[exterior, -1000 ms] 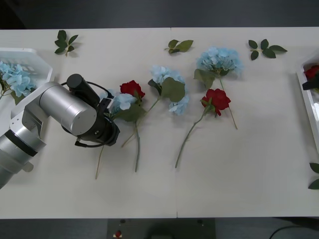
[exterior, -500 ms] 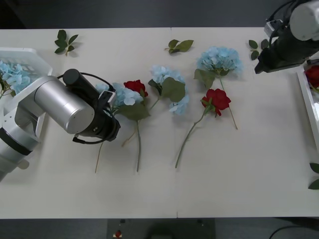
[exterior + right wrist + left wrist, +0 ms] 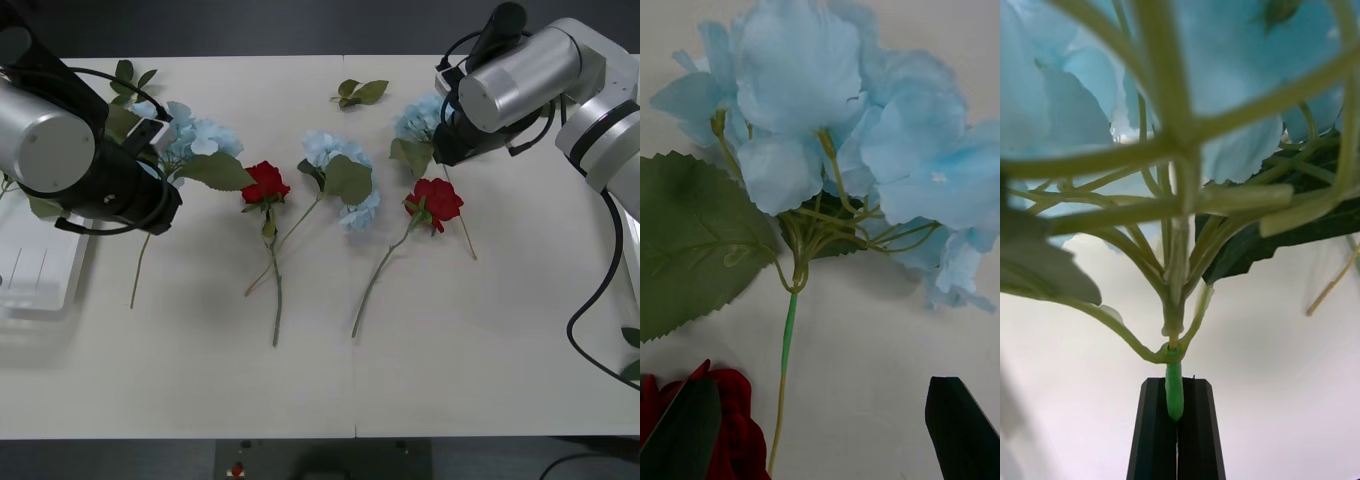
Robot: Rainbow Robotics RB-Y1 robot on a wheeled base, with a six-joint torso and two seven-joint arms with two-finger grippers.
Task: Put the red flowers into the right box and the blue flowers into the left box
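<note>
While the left claw (image 3: 1178, 420) is clamped on a blue flower's (image 3: 190, 140) thin stem beside the left box (image 3: 40, 290), the heavy head could twist or slip free. Over the tabletop (image 3: 450, 350), the right claw (image 3: 820, 435), fingers apart, might snag the neighbouring red flower (image 3: 730, 427).

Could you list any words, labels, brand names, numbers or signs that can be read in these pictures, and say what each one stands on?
None: no readable text appears in any view. The left tool, shut on a blue flower, the right tool, open above another blue flower, the red flowers and the left box carry no print, label or number.
</note>
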